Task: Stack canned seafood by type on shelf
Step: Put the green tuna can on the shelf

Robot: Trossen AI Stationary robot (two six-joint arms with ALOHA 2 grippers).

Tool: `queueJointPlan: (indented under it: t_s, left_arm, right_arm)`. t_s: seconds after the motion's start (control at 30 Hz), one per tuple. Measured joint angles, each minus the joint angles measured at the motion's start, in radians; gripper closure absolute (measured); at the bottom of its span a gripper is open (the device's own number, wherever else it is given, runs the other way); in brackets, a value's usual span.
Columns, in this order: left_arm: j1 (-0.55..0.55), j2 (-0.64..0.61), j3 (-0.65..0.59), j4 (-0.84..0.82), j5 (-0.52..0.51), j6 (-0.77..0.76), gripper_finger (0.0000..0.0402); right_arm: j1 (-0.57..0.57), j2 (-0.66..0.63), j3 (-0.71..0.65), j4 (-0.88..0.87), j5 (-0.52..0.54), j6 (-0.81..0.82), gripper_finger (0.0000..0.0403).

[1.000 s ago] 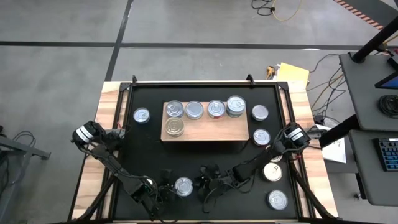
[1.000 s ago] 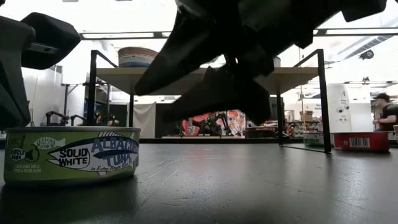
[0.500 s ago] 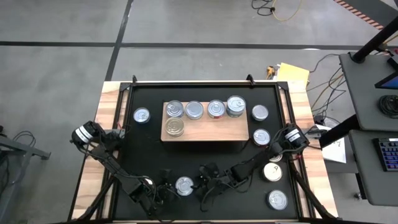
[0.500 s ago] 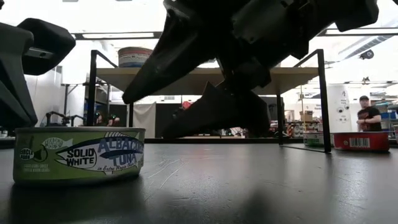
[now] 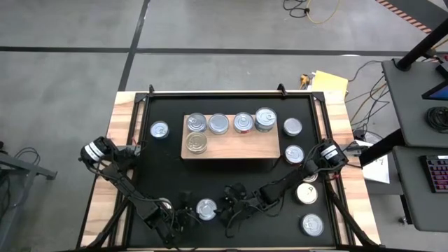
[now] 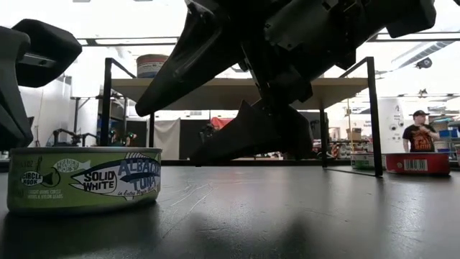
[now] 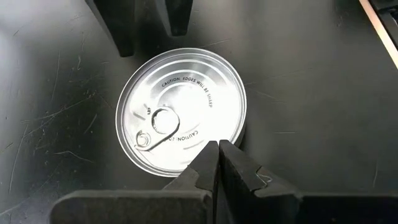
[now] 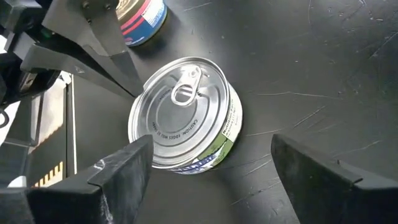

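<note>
Where my right pincer [image 5: 227,210] is: low over the black mat [image 5: 231,175], at the near side of the table.
Right pincer opening: my two dark fingers stand wide apart. One tin [image 8: 183,115] sits on the mat between them. One finger [image 8: 118,171] is close by its side and the other is well apart. I grip nothing.
Left pincer [image 7: 217,144]: pressed shut, holding nothing. Its pointed tips sit right at the rim of the same tin, on the side across from my right pincer.
Tin shape: short, flat and round, like a thick coin.
Tin top: shiny silver metal with round rings pressed in, and a small pull ring.
Tin side: green paper label with a fish and the words "SOLID WHITE ALBACORE TUNA" [image 6: 83,180].
Mat feel: dull black, with many thin scratches.
Shelf [image 5: 238,147]: a flat board of pale wood with straight edges, well away from both pincers, toward the far side of the mat.
Tin tops on the shelf: five. Four are in a row along the far edge, and one is in front at the left end.
Tin tops on the mat: eight. One is between my pincers, one is left of the shelf, two are right of it, three are off to the right of my right pincer, and one is under my left arm.
Tin tops in all: thirteen.
</note>
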Motion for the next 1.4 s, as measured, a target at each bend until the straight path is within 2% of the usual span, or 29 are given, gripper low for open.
queueJointPlan:
  t_s: [0.33, 0.53, 0.67, 1.4]
  left_arm:
    - [-0.012, 0.0, -0.015, 0.016, -0.015, -0.045, 0.0401]
    - [-0.028, -0.001, -0.053, 0.094, -0.027, -0.055, 0.0401]
    - [-0.042, -0.001, -0.077, 0.135, -0.052, -0.071, 0.0402]
    - [-0.061, 0.001, -0.085, 0.142, -0.079, -0.065, 0.0402]
  right_arm:
    - [-0.005, 0.057, 0.016, 0.058, -0.002, 0.001, 0.0088]
    - [-0.032, 0.077, 0.038, 0.06, -0.082, 0.004, 0.0081]
    - [-0.037, 0.082, 0.042, 0.065, -0.095, 0.003, 0.0082]
    - [-0.039, 0.082, 0.051, 0.141, -0.122, -0.015, 0.008]
